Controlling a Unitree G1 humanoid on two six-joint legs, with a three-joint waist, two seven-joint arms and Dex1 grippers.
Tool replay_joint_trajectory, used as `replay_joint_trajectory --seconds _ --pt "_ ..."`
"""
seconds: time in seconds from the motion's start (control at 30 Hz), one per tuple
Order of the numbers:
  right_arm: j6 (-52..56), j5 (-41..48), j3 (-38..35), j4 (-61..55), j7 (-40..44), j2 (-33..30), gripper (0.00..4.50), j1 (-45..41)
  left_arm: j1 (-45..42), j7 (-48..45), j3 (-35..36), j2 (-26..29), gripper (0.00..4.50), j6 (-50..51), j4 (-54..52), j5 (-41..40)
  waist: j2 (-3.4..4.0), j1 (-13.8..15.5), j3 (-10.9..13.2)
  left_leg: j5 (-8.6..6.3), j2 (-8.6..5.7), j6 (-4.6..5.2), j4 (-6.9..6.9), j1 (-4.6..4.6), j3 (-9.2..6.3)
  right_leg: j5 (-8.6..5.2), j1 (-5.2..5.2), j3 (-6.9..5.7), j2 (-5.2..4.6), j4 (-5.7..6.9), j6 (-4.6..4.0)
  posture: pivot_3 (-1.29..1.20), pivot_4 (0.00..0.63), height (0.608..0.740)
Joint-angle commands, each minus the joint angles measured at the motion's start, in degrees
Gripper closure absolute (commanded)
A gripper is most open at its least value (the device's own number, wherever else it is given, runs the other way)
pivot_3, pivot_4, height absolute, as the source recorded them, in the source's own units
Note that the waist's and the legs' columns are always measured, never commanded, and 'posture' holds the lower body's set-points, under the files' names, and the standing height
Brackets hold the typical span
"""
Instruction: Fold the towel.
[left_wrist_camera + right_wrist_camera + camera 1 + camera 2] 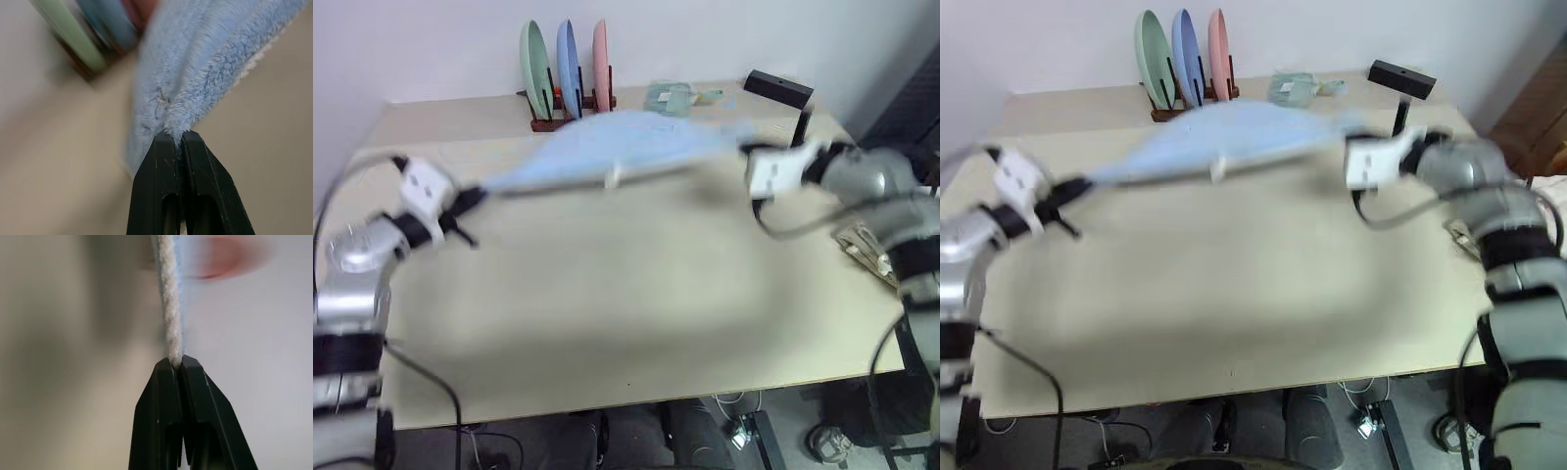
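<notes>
Worktop (636,323), broad and pale, lies nearest and bare beneath both arms. Above it the towel (617,147) hangs stretched in the air between the two tools, a light blue span sagging a little in the middle, with its small white loop tag (614,177) dangling from the lower edge. Beyond the towel, a rack of plates (566,73) and a small green plastic bag sit at the back edge. Left tool (177,137) is clenched on a fluffy corner; right tool (177,363) is clenched on the white piped edge.

To do this step well, I judge both tools should travel together, keeping the span taut and level, then lower the far edge onto the worktop first so the cloth lays flat without bunching, staying short of the plates.
</notes>
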Motion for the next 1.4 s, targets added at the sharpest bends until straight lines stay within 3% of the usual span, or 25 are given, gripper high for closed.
replay_joint_trajectory --seconds 0.03,0.2,0.27,0.47,0.7,1.03,1.4 --pt "13.14 13.47 -7.08 -18.17 12.88 -6.94 4.45 9.61 10.26 -3.76 4.17 3.06 4.50 6.53 -14.31 -5.35 0.12 0.50 0.05 -0.01 0.02 0.00 0.26 -0.21 0.00 0.00 -0.15 0.00 0.02 0.13 0.00 0.00 0.150 0.721" --pt "29.17 24.28 -15.25 -35.99 21.26 -14.08 4.45 24.15 22.40 -6.31 8.36 4.36 4.50 14.21 -24.27 -11.07 0.19 1.64 0.09 -0.30 0.06 0.36 0.59 0.14 0.05 0.02 0.23 0.02 0.03 0.42 -0.06 0.00 0.150 0.721" --pt "33.01 26.37 -18.07 -39.78 22.99 -15.79 4.45 27.73 24.34 -6.87 9.89 4.84 4.50 16.26 -25.56 -12.44 0.19 1.90 0.09 -0.36 0.12 0.42 0.55 0.81 0.01 -0.01 0.95 -0.03 0.05 0.32 -0.08 0.00 0.150 0.721" --pt "39.87 30.32 -25.03 -46.14 27.97 -19.29 4.45 35.21 30.02 -11.11 13.38 7.58 4.50 19.17 -26.93 -14.13 0.20 2.98 0.09 -0.56 0.17 0.52 0.51 1.48 -0.02 -0.02 1.79 -0.16 0.08 -0.18 -0.05 0.00 0.150 0.721" --pt "32.54 21.22 -17.23 -35.59 25.55 -13.27 4.45 21.93 23.25 -8.02 11.99 5.89 4.50 18.37 -22.14 -13.25 0.18 2.94 0.09 -0.60 0.20 0.50 0.52 1.51 -0.01 -0.01 1.83 -0.18 0.04 -0.28 -0.05 0.00 0.150 0.721" --pt "12.80 4.24 -3.27 0.63 18.78 3.67 4.45 -4.46 10.18 -5.04 3.93 2.52 4.50 15.62 -8.44 -7.84 0.19 2.71 0.11 -0.46 0.19 0.14 0.43 1.42 0.03 0.00 1.64 -0.17 0.08 -0.27 -0.05 0.00 0.150 0.721" --pt "2.00 -2.25 -0.14 19.92 12.46 10.50 4.45 -12.05 7.38 -4.98 1.44 0.65 4.50 16.10 -2.27 -6.53 0.19 2.61 0.11 -0.46 0.15 0.13 0.43 1.38 0.03 0.00 1.60 -0.18 0.10 -0.28 -0.05 0.00 0.150 0.721"
